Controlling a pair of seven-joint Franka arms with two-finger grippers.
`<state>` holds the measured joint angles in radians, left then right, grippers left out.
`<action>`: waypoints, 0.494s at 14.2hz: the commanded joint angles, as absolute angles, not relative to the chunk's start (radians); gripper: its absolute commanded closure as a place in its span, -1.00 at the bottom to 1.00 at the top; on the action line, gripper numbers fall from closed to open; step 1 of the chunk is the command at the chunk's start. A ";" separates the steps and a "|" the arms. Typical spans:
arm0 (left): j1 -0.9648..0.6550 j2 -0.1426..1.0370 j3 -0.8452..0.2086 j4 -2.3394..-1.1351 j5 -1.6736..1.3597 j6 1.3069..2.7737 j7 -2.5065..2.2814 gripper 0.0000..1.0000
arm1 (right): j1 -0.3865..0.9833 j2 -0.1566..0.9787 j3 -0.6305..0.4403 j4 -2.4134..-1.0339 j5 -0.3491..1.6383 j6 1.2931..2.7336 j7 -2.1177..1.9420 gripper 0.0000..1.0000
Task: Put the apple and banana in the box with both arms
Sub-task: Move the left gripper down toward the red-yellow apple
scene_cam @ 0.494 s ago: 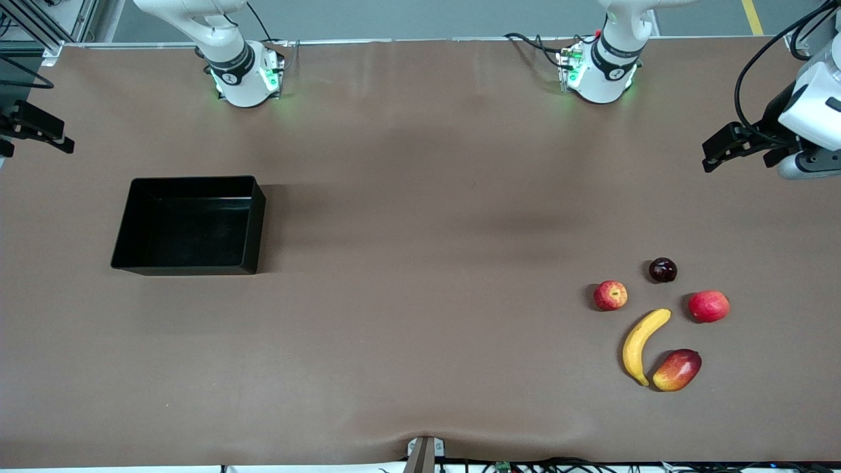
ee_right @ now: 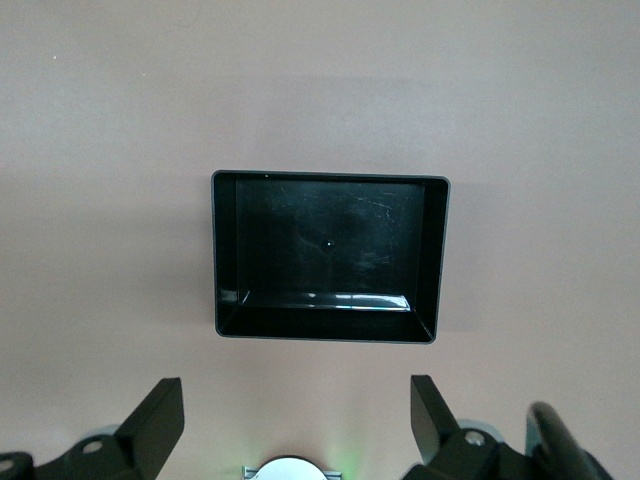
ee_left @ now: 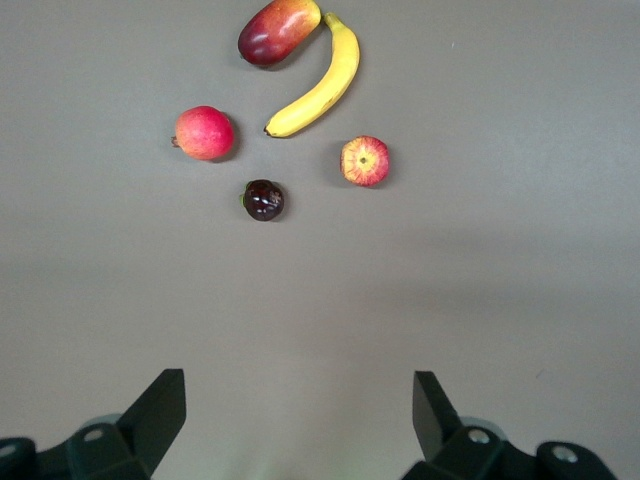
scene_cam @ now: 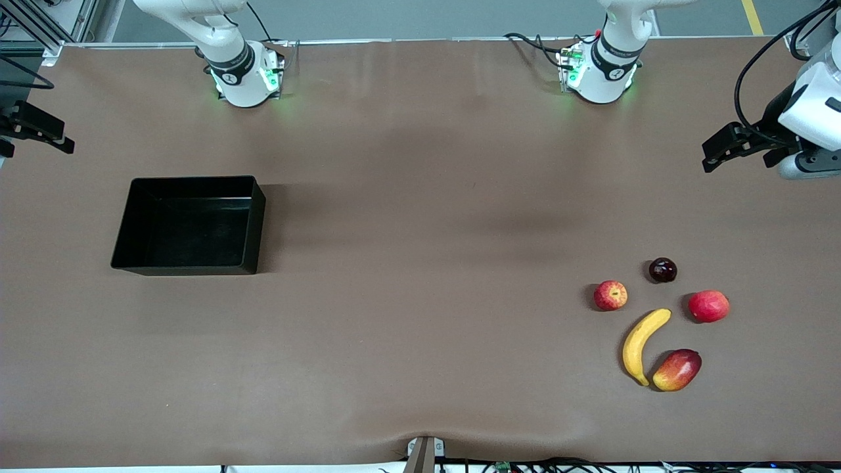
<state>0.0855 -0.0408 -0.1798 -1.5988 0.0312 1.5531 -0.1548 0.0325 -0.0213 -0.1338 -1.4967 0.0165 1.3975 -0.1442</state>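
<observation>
Left gripper (ee_left: pixel 295 420): jaws spread wide with nothing between them; it hangs high over bare table at the left arm's end, looking down on the fruit cluster.
Right gripper (ee_right: pixel 295 420): jaws likewise wide apart and holding nothing; it hangs over bare table with the box in its sight.
Apple (scene_cam: pixel 610 295): rests on the table at the left arm's end, red with yellowish streaks, stem dimple up; it sits apart from the other fruit, on the cluster's edge toward the right arm's end.
Banana (scene_cam: pixel 642 344): lies on the table nearer the front camera than the apple, its curve cupping the mango-like fruit, and its lower end just beside that fruit.
Box (scene_cam: pixel 255 220): black bin on the table toward the right arm's end, well apart from all the fruit, with nothing inside; its glossy inner walls show in the right wrist view.
Mango-like fruit (scene_cam: pixel 677 370): red and yellow, nearest the front camera of the cluster.
Plain red fruit (scene_cam: pixel 708 306): round, pinkish-red, at the cluster's edge away from the box.
Dark fruit (scene_cam: pixel 662 270): small, deep maroon, farthest from the front camera of the cluster.
Table (scene_cam: pixel 420 263): brown covering, both arm bases along its edge farthest from the front camera.
</observation>
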 commanded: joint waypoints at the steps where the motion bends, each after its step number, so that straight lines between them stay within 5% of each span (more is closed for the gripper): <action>1: 0.087 0.001 -0.181 -1.546 0.021 1.537 -0.155 -1.00 | 0.014 0.008 -0.127 -1.463 0.031 1.391 -0.155 -1.00; 7: 0.080 0.132 -0.181 -1.488 0.021 1.558 -0.158 -1.00 | -0.052 0.095 -0.129 -1.457 0.021 1.445 -0.184 -1.00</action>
<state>0.0820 0.0651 -0.1804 -1.5530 0.0312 1.5625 -0.1548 0.0132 0.0434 -0.1346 -1.4958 0.0151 1.4383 -0.1457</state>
